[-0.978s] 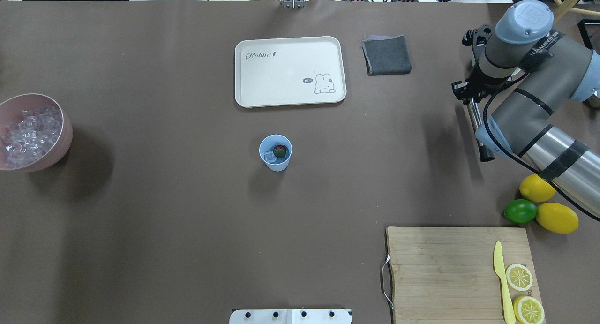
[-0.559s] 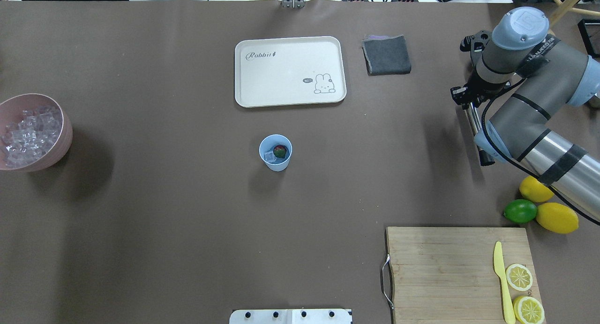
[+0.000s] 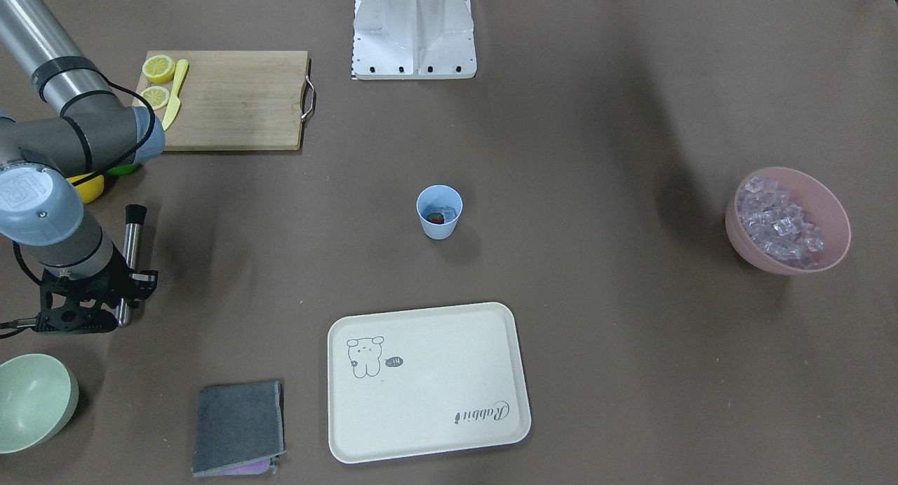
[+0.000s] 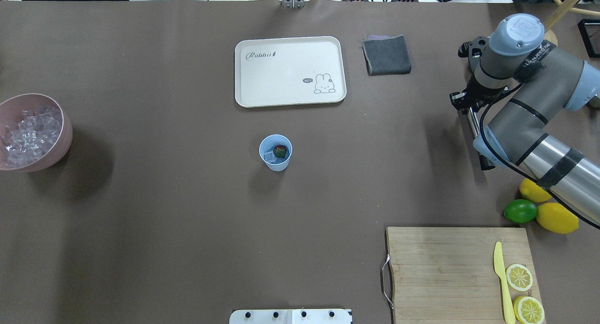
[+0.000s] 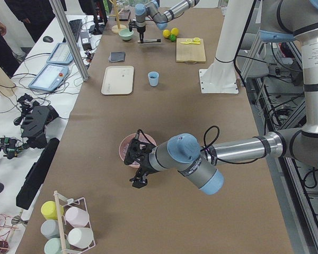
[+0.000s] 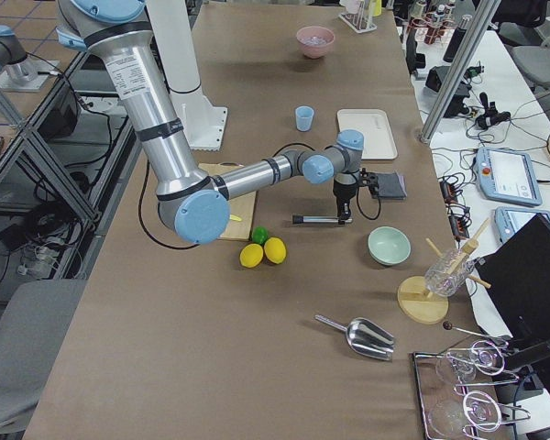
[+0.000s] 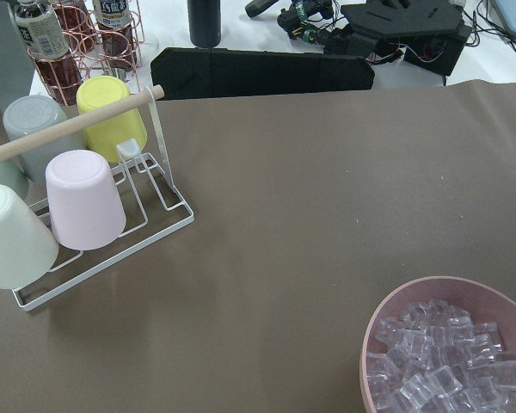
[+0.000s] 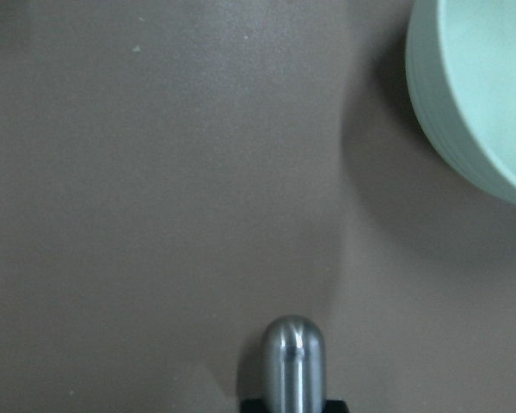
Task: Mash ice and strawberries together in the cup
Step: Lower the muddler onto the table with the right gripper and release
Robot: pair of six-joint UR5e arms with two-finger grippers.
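- Cup (image 4: 276,166): light blue, upright on the brown table, on the robot's side of the rabbit-print tray (image 4: 281,75) and apart from it.
- Inside the cup, one red strawberry (image 4: 280,151) lies beside clear ice cubes (image 4: 268,156).
- The left gripper (image 5: 138,182) is near a pink bowl (image 4: 65,136) of more ice cubes, well to the tray's left. Its fingers are wide open.
- The right gripper (image 3: 125,292), well to the tray's right, past a grey cloth (image 4: 386,55), clenches a steel muddler (image 3: 130,243). The muddler's black end points toward the robot.
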